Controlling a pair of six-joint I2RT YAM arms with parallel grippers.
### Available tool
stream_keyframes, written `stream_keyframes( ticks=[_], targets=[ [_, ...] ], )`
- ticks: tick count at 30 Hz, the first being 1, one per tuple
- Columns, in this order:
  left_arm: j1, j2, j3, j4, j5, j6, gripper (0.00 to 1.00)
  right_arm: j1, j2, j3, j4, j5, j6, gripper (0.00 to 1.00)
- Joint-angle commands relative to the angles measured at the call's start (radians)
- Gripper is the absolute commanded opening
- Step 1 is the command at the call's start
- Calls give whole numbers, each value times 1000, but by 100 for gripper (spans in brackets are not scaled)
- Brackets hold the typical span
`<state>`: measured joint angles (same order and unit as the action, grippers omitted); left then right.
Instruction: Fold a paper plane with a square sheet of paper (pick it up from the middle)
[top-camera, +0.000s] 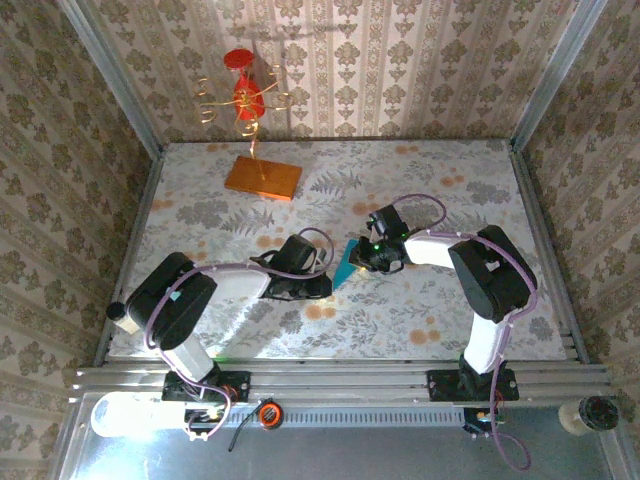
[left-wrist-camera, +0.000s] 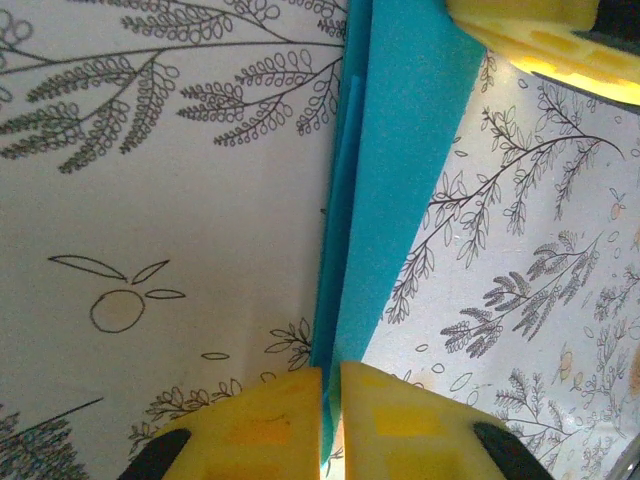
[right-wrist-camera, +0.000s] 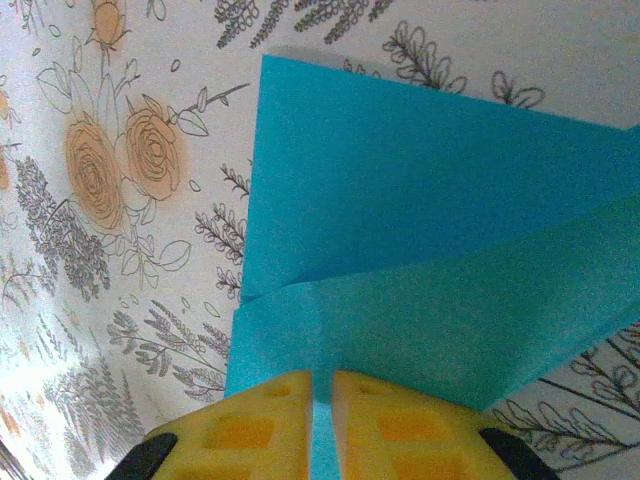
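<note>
Pinching paper plane, left gripper, right gripper, finger bases cropped

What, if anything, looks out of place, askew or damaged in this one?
Nothing stands out. The folded blue paper is pinched between the left claw and right claw, with no tear visible. The wire ornament stands on the orange slab.

Table lies open to the right; orange slab and wire ornament block back-left.
</note>
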<state>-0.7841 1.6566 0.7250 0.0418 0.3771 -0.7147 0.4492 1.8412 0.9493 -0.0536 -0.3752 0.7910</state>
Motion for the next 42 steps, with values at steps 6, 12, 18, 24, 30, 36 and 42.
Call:
stream_keyframes(
  ticks=[6, 12, 18, 24, 30, 36, 42],
  targets=[
    [-1, -101, 34, -165, -51, 15, 19, -5, 49, -4, -94, 41, -16, 18],
    [4, -115, 157, -293, -120, 102, 23, -6, 50, 0, -92, 36, -15, 18],
    [-1, 20, 230, -142, -2, 92, 20, -7, 59, 0, -89, 24, -16, 18],
    [1, 141, 275, -68, 64, 77, 10, -12, 59, 4, -90, 4, -20, 17],
    [11, 182, 275, -47, 78, 73, 6, -16, 65, 3, -91, -7, -23, 14],
    [14, 209, 297, -43, 94, 82, 5, -17, 71, 9, -96, -10, -21, 13],
    [14, 245, 310, -60, 92, 96, 4, -19, 84, 19, -112, -11, -21, 11]
  ],
)
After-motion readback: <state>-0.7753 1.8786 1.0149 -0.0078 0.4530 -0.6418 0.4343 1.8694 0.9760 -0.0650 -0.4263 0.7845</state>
